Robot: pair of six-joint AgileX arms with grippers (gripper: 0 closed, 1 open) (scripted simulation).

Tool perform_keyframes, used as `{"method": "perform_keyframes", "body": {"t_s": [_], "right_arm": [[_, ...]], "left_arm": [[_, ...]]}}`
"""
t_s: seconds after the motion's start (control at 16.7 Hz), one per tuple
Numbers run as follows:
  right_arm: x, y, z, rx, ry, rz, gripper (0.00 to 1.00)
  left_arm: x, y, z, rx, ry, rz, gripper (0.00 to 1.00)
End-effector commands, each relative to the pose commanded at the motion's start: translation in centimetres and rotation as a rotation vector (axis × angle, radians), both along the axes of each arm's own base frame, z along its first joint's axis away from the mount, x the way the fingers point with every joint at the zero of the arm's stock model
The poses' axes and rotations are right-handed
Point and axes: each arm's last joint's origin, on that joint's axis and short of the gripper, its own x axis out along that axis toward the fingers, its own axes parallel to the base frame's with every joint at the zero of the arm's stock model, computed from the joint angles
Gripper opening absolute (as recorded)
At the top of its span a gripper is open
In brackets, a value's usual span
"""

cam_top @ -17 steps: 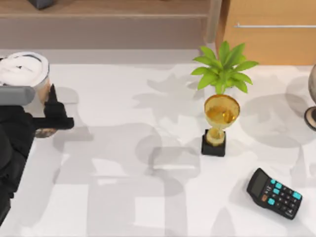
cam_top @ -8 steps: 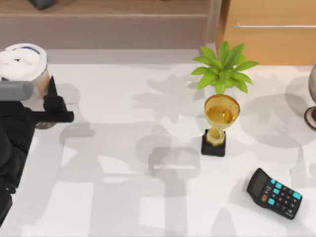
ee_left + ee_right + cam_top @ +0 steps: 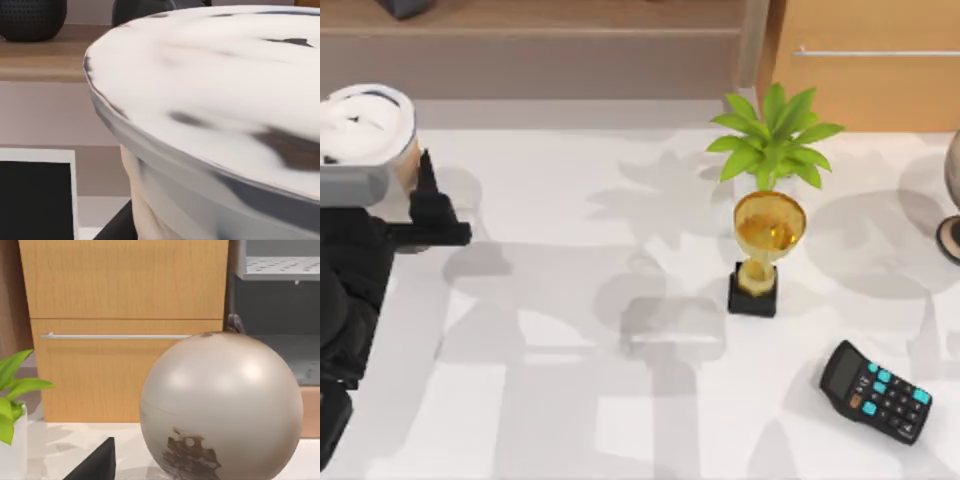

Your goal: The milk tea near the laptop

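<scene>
Milk tea (image 3: 365,125): at the table's (image 3: 620,400) far left edge, white lid up, in the left arm's grasp; the lid (image 3: 215,100) looms close in the left wrist view.
Left gripper (image 3: 405,205): closed around the cup, one dark finger (image 3: 425,195) showing against its right side.
Right arm: off at the right, near a globe (image 3: 220,410).
Elsewhere: trophy (image 3: 765,250) before a plant (image 3: 770,140), calculator (image 3: 875,390) near right.
</scene>
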Motion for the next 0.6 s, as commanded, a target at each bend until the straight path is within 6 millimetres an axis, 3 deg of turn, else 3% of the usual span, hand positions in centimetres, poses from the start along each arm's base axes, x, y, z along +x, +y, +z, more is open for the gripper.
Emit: {"method": "perform_keyframes", "body": {"t_s": [0.6], "right_arm": [[0.0, 0.0, 0.0, 0.0, 0.0, 0.0, 1.0]], "left_arm": [[-1.0, 0.2, -2.8, 0.02, 0.113, -0.003, 0.0]]}}
